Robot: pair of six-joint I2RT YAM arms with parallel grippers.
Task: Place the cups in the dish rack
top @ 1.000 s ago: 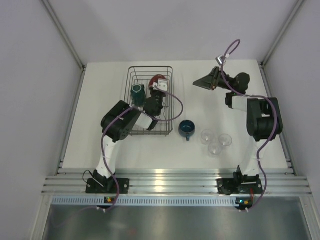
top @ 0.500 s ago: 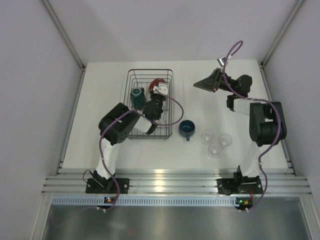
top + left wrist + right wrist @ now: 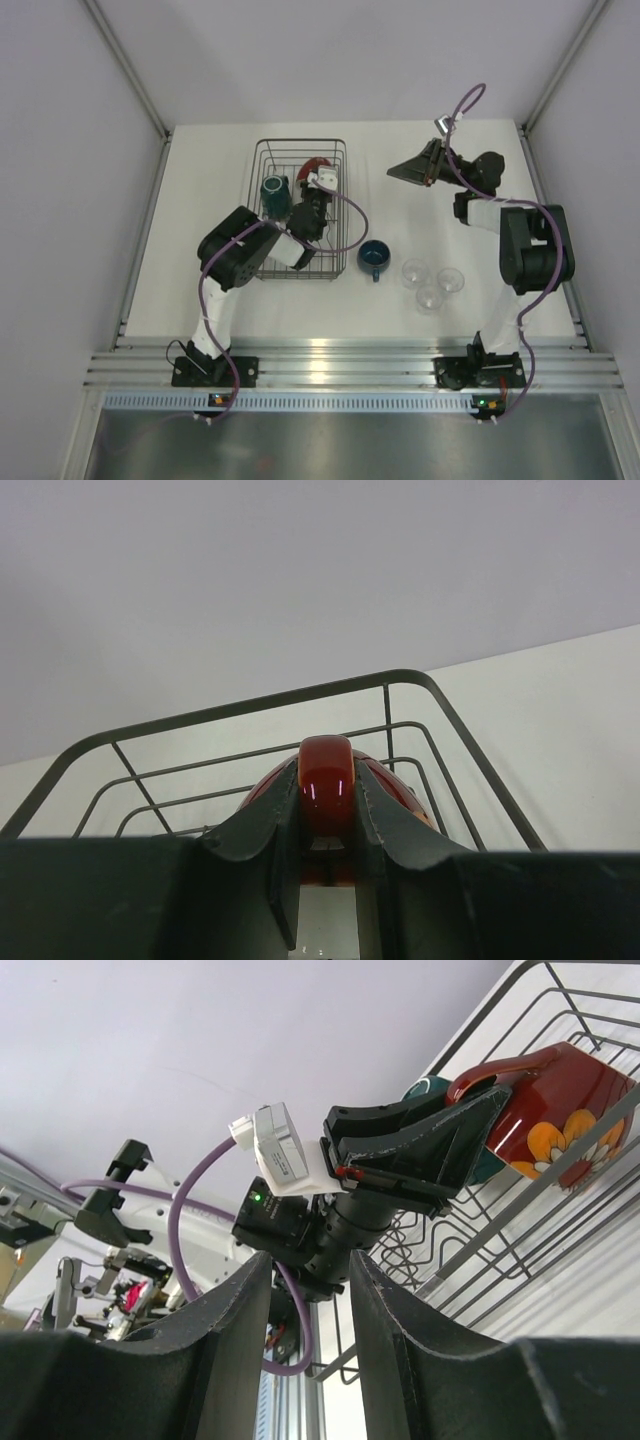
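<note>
Pulled back slightly, left fingers [image 3: 250, 830] are clamped on the red cup [image 3: 327, 780] for seating in the rack [image 3: 250, 702]; right fingers [image 3: 230, 1340] held open.

We see left arm [image 3: 240, 250] lying across near half of dark wire dish rack [image 3: 262, 150], barring entry from front. Inside, teal mug [image 3: 275, 187] fills left side. Red patterned cup [image 3: 315, 162] sits far right, clamped in jaws of left gripper [image 3: 326, 805]. Small dark-blue handled cup [image 3: 374, 257] stands just beside rack's right wall, with three tiny clear glasses [image 3: 414, 272] near it. We find open worktop [image 3: 200, 200] left of rack, also between rack and right gripper [image 3: 395, 171].
</note>
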